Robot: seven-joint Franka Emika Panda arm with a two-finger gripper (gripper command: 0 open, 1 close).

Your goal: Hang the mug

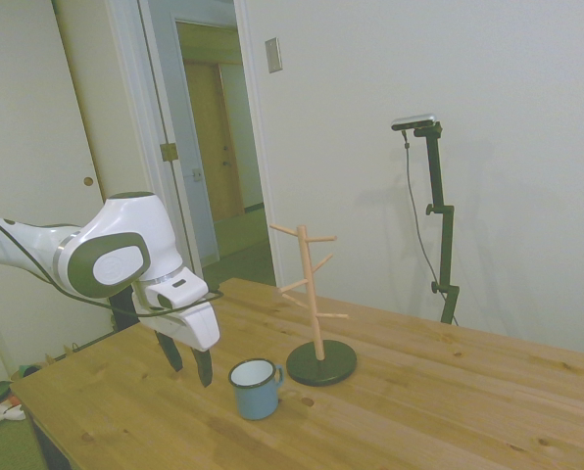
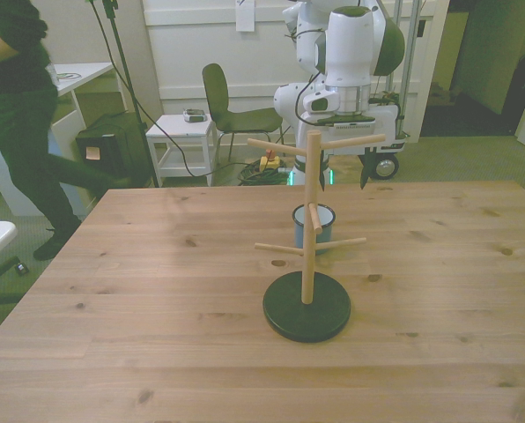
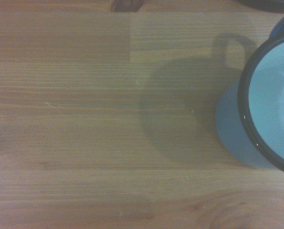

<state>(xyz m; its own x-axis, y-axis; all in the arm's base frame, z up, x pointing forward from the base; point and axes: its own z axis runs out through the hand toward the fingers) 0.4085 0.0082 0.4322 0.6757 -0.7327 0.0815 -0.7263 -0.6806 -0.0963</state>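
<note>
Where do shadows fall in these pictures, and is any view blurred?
Wrist view: slightly soft; the mug casts a clear shadow with its handle loop on the table. Side view: the camera stand throws only a faint shadow on the wall. Front view: sharp, even light.

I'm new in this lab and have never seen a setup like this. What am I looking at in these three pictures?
It is one white robot arm at a wooden table, seen by three cameras at once: one off to the side, one across the table, one on the arm's wrist looking straight down. The dark two-fingered pincer at the arm's end hangs just above the table, fingers apart, holding nothing. Beside it stands a small light-blue mug, upright, white inside; the wrist picture shows its rim from above. Next to the mug is a wooden peg stand on a dark round base, with nothing on its pegs. A person walks in the background.
</note>
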